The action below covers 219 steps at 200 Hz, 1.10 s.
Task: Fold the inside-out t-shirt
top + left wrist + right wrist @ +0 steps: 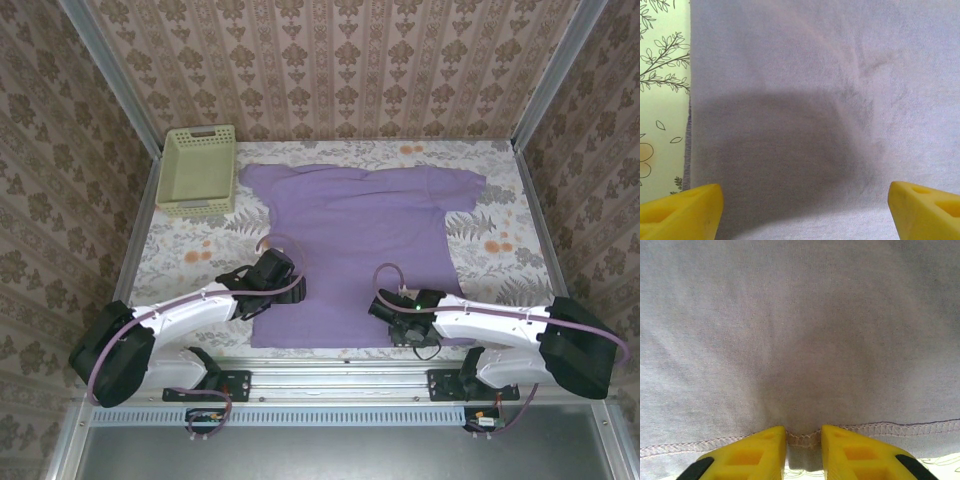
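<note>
Tool (803,434) seemingly closing on t-shirt (800,340); basket (196,206) apart.

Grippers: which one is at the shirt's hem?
The right gripper: its jaws stand nearly shut with the stitched hem between them, not yet pinched. The left gripper is spread wide over plain fabric by the shirt's side edge.

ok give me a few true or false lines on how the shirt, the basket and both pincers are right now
The t-shirt lies spread flat on the table: true.
The left pincer is clamped on a sleeve: false, it stands open over the shirt near its left side edge, gripping nothing.
The right pincer is pinching the bottom hem: false, it is still closing on it.
The green basket sits on the shirt: false, it stands beside it in the table's far left corner.
</note>
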Available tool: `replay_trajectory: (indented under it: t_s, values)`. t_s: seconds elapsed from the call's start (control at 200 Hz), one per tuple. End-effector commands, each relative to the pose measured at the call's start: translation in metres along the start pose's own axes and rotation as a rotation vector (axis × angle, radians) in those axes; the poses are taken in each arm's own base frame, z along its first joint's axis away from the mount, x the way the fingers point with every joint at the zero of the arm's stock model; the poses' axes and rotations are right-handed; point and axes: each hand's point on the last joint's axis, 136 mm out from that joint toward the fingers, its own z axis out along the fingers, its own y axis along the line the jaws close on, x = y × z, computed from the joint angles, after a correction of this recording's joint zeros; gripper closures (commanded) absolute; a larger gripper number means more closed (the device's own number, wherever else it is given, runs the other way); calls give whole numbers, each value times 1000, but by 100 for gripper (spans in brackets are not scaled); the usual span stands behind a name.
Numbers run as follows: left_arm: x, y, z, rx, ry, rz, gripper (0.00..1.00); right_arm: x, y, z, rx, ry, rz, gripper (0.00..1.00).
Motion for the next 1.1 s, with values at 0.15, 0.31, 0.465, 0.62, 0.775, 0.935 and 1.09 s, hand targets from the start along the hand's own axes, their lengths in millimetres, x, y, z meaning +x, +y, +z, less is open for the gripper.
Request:
replay_trajectory:
  t_s: [0.15,0.31,0.465,0.62,0.775,0.935,1.09]
  values:
    - [-4,-3,-5,9,-10,24,13,5,-11,4,48,3,1,80]
    - [-2,-3,-5,7,-4,30,12,2,-12,0,51,-10,2,89]
    - [-2,-4,-6,11,-6,36,12,1,-12,-6,48,-23,-1,95]
    - [-3,-10,-7,26,-14,50,12,-2,-14,-11,54,-37,-3,100]
    - [-7,-26,-14,69,-48,114,8,-13,-15,-36,23,-90,5,100]
    - [-13,-70,-36,192,-136,269,3,-33,-17,-74,-50,-187,30,100]
    - [-9,-127,-58,332,-235,453,0,-49,-10,-96,-129,-239,51,100]
